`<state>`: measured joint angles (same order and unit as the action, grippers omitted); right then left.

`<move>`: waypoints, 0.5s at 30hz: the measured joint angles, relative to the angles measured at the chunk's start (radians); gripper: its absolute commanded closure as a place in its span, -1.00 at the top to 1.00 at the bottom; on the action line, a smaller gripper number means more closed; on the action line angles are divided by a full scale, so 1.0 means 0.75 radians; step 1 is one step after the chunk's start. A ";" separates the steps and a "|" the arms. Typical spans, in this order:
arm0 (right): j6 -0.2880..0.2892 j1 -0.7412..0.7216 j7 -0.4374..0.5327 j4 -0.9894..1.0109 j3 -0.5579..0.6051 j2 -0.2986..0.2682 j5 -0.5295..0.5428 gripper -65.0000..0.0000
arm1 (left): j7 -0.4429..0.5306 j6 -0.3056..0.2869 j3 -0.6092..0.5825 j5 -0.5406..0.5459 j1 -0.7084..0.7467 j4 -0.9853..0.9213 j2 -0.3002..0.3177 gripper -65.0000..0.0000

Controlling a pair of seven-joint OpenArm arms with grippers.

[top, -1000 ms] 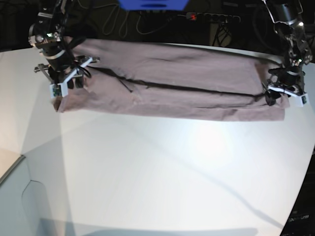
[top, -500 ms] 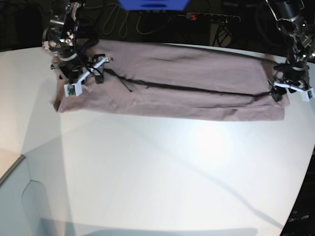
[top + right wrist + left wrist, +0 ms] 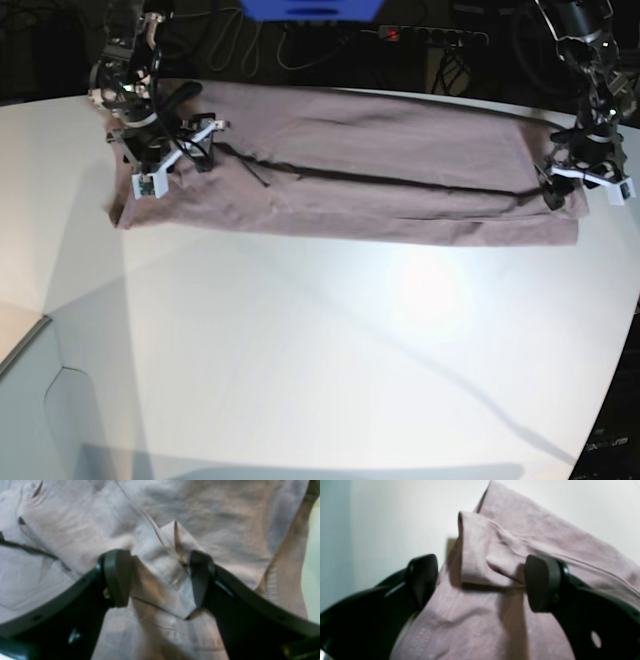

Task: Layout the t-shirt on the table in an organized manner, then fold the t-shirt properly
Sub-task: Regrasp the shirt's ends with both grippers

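Base view: the table (image 3: 300, 350) is bare up front, and the t-shirt (image 3: 350, 165) lies along its far side as a long folded band running side to side. One arm sits over each end: right gripper (image 3: 170, 150) and left gripper (image 3: 585, 180), both spread wide and holding nothing. So neither arm's nearer.

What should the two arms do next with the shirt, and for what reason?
Probably lift both arms straight up, clear of the cloth. The left end effector and the right end effector both stand open above the shirt, gripping nothing. The shirt lies folded into a long band on the table, so the next fold likely needs a fresh grasp at one end.
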<state>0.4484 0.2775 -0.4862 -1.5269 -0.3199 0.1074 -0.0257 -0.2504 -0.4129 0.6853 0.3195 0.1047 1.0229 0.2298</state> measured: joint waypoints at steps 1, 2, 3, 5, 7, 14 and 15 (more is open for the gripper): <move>0.000 -0.001 0.000 0.000 0.001 -0.003 0.000 0.16 | 0.001 0.000 -0.003 0.001 0.000 0.000 0.000 0.62; 0.000 -0.003 -0.001 0.001 0.000 -0.003 0.000 0.16 | 0.001 0.000 -0.003 0.001 0.000 -0.001 0.000 0.62; 0.000 -0.003 -0.001 0.001 0.000 -0.003 -0.001 0.16 | 0.001 0.000 -0.003 0.001 0.000 0.000 -0.001 0.62; 0.000 -0.003 -0.001 0.001 0.000 -0.003 0.000 0.16 | 0.012 0.001 0.001 0.001 0.000 0.000 -0.011 0.62; 0.000 -0.003 -0.001 0.001 0.001 -0.003 0.000 0.16 | 0.015 0.000 0.001 0.001 0.001 0.000 -0.014 0.62; 0.001 -0.004 -0.004 0.001 0.002 -0.018 0.000 0.16 | 0.008 -0.002 -0.001 0.005 0.001 0.000 -0.015 0.11; 0.001 -0.004 -0.004 0.001 0.002 -0.018 0.000 0.16 | 0.001 -0.002 -0.001 0.005 0.000 0.000 -0.015 0.01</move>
<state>0.4488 0.2749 -0.4889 -1.5265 -0.3187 0.0937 -0.0257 -0.2497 -0.4141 0.6849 0.3229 0.1047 1.0229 0.2188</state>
